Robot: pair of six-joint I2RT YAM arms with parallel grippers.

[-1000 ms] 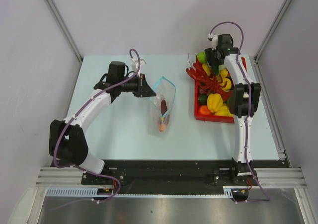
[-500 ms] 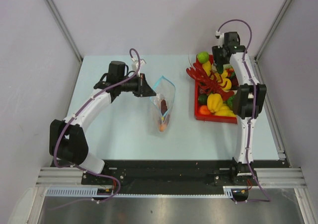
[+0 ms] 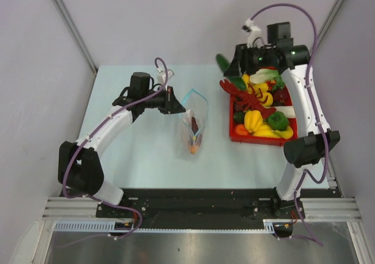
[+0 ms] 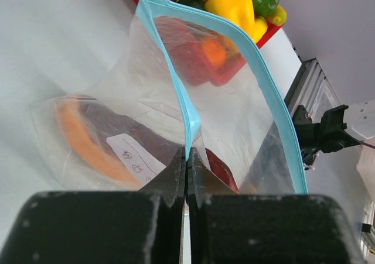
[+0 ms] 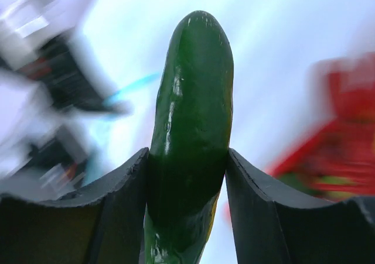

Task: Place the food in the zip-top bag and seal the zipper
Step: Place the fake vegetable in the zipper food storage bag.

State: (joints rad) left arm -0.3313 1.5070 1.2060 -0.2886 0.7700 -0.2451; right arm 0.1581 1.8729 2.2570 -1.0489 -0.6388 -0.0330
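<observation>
Streaking into blur, the background of the right wrist view gives only a red smear at right and dark shapes at left. Sharp in front is one dark green cucumber (image 5: 190,129), upright between the two fingers of the right gripper (image 5: 187,154), which clamp its sides; its lower end is cut off by the frame's bottom edge. The top view shows that gripper holding it near the far left corner of the red tray (image 3: 252,139), outside it and well apart from the bag. The tray's load is heaped and overlapping, so no full count is possible; one yellow pepper (image 3: 253,120), one green pepper (image 3: 277,120) and one red lobster-like toy (image 3: 249,97) can be picked out. The left gripper (image 4: 186,156) has its fingers pressed together on one lip of the zipper (image 4: 177,85); both blue lips show, spread apart, so the mouth of the zip-top bag (image 4: 234,112) gapes. The bag lies on the table (image 3: 135,158) between the two arms. Through the crinkled plastic two pieces show: one orange piece (image 4: 76,141) and one dark reddish piece (image 4: 140,135), partly behind the white label (image 4: 132,157). A further red bit beside the fingertips is too hidden to name.
</observation>
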